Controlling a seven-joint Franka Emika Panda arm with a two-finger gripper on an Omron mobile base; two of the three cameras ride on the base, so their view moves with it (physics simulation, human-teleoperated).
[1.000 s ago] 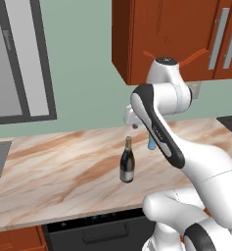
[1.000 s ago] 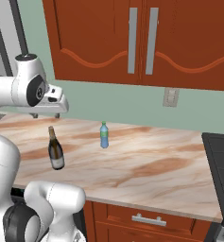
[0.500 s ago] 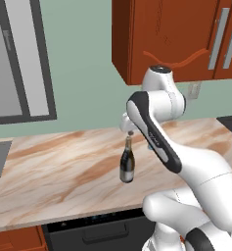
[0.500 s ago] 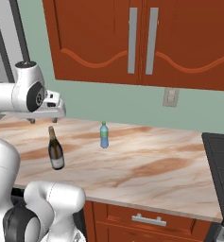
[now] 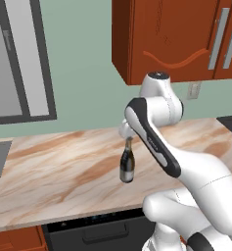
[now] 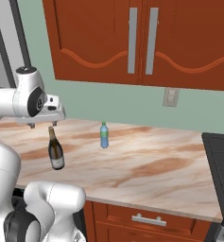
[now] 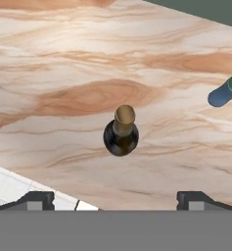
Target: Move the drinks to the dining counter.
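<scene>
Wine bottle (image 7: 121,137) stands upright below and ahead of the spread fingers (image 7: 36,200), untouched; likely heavy, smooth, breakable glass, best gripped around its body.

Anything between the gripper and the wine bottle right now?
Nothing visible. The gripper hangs open just short of the wine bottle, and the hand view looks straight down on its gold top ahead of the fingertips. The blue bottle stands apart to the side on the worktop, clear of the descent.
</scene>
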